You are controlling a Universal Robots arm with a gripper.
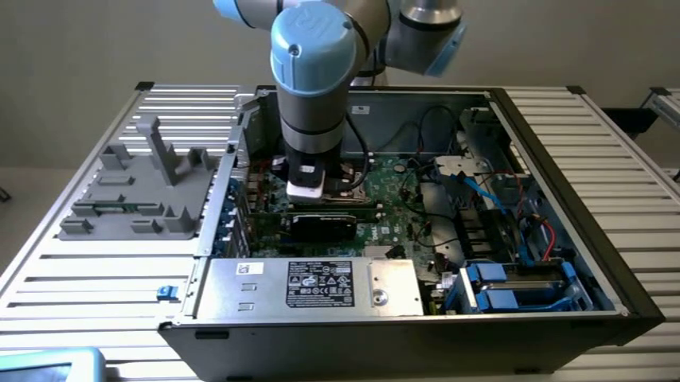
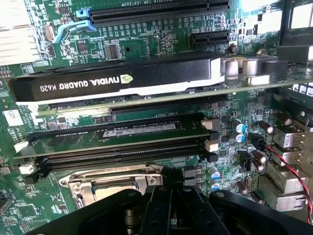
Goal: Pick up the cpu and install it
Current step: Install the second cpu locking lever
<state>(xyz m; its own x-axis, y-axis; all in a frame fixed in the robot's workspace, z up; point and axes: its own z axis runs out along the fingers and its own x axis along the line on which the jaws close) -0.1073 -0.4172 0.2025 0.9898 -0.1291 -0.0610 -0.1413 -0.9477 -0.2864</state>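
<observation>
My gripper [image 2: 171,208] is down inside the open computer case [image 1: 552,159], just above the motherboard. Its black fingers [image 2: 159,215] are pressed together, and nothing shows between them. Directly under the fingertips lies the silver metal socket frame [image 2: 105,183], partly covered by the gripper body. The cpu is hidden. In the exterior view the arm reaches straight down, with the gripper [image 1: 317,193] low over the board beside the graphics card [image 1: 334,223].
A black NVIDIA Quadro graphics card [image 2: 117,81] and a memory stick [image 2: 122,133] lie close to the socket. A silver power supply box [image 1: 308,286] fills the case front, with blue drive bays [image 1: 499,286] and cables at the exterior view's right. A grey fixture [image 1: 138,191] sits on the table.
</observation>
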